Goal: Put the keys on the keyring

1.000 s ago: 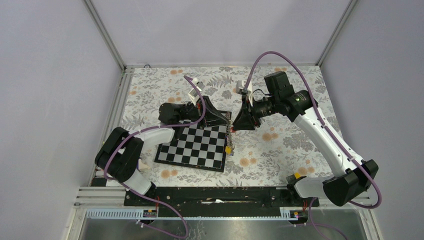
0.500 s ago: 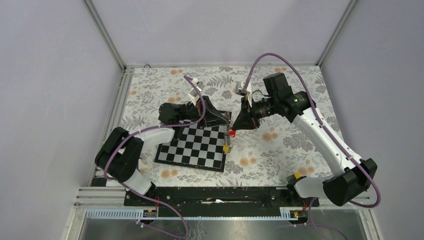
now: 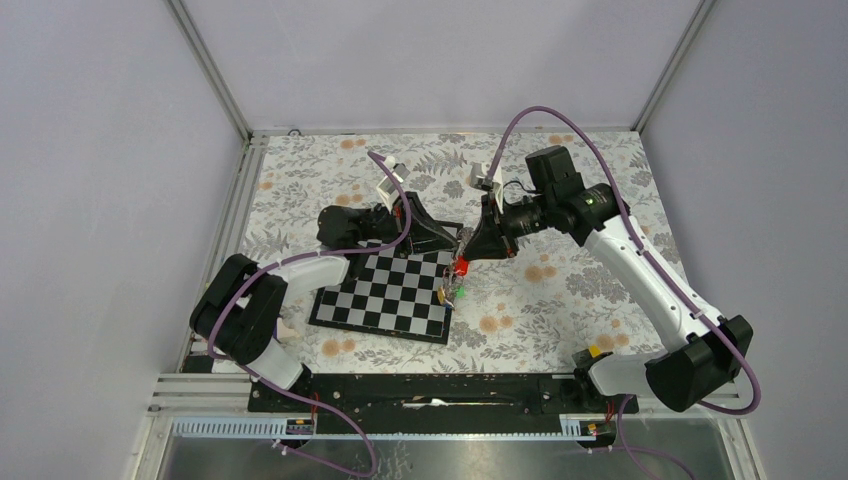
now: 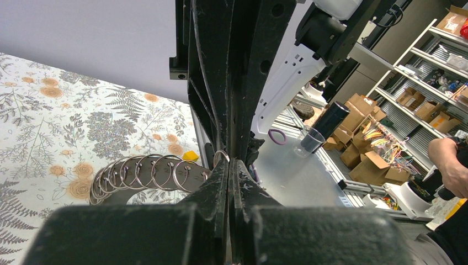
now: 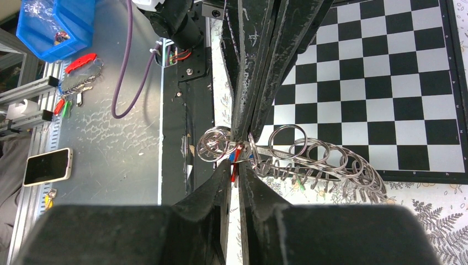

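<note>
The keyring [image 4: 146, 175] is a flat grey band strung with several small wire loops. It also shows in the right wrist view [image 5: 325, 165]. My left gripper [image 4: 229, 161] is shut on its near end, above the chessboard's right edge [image 3: 452, 238]. My right gripper [image 5: 236, 163] faces it, closed on a red-tagged key [image 5: 234, 165] at the ring's end [image 3: 468, 250]. The red tag [image 3: 461, 268], a yellow tag [image 3: 443, 296] and a green tag [image 3: 456, 293] hang below the grippers. A blue tag is partly hidden behind the right fingers.
A black and white chessboard [image 3: 390, 295] lies on the floral cloth [image 3: 560, 280] under the grippers. Metal frame rails run along the left edge [image 3: 235, 215] and the near edge [image 3: 400, 385]. A small yellow piece [image 3: 594, 351] sits by the right arm's base.
My right gripper has closed. The red tag has come into view below it. The yellow tag has swung left and a green tag now shows.
</note>
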Controlling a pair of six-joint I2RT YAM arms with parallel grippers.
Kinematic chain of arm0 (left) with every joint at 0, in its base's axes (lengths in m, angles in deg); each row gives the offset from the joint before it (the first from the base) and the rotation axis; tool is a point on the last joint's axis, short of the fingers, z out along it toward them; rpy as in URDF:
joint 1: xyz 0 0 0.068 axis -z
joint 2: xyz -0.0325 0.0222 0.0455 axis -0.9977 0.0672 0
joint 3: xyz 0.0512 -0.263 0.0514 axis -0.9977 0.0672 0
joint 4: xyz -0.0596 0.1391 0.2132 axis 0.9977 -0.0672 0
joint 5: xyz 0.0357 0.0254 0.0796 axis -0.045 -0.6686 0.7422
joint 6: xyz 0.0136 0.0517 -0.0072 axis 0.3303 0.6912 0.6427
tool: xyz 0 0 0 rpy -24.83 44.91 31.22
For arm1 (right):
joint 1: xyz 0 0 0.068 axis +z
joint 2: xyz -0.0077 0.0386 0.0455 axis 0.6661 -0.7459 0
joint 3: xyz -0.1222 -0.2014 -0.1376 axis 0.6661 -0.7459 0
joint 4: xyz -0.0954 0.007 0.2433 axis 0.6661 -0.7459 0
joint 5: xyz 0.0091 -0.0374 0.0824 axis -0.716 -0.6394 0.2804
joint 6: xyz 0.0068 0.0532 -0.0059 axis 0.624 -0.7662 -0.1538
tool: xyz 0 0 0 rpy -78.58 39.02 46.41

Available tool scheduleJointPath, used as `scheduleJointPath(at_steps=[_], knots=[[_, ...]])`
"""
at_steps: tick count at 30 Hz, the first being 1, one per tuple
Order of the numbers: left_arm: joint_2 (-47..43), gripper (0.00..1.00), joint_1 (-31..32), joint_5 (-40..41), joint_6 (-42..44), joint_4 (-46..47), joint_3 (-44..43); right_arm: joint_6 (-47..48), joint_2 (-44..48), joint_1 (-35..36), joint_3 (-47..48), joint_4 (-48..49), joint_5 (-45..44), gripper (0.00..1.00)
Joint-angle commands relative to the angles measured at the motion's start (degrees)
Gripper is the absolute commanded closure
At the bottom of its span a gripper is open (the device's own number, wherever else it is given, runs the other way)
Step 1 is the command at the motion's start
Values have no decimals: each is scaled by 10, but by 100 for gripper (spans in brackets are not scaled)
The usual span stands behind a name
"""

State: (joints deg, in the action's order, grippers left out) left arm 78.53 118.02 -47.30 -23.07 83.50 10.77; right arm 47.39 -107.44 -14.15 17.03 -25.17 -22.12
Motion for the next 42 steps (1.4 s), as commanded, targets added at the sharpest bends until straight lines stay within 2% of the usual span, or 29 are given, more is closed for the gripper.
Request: scheduleJointPath(at_steps=[1,10,14,21,27,42], knots=[[-8,100,8,22,7,58,-2,-6,-4,-3,8,10,19,84],[-9,100,9,18,10,55,0,10,12,-12,31,-12,-4,69],[-8,100,8,16,9,56,0,14,24,-26,38,-18,-6,67],[-10,100,10,12,8,55,-2,14,19,-31,56,-20,-6,67],[-14,100,11,12,10,50,-1,11,3,-31,64,-22,16,73],[-5,100,13,9,3,49,-9,36,3,-10,32,-24,-1,67]])
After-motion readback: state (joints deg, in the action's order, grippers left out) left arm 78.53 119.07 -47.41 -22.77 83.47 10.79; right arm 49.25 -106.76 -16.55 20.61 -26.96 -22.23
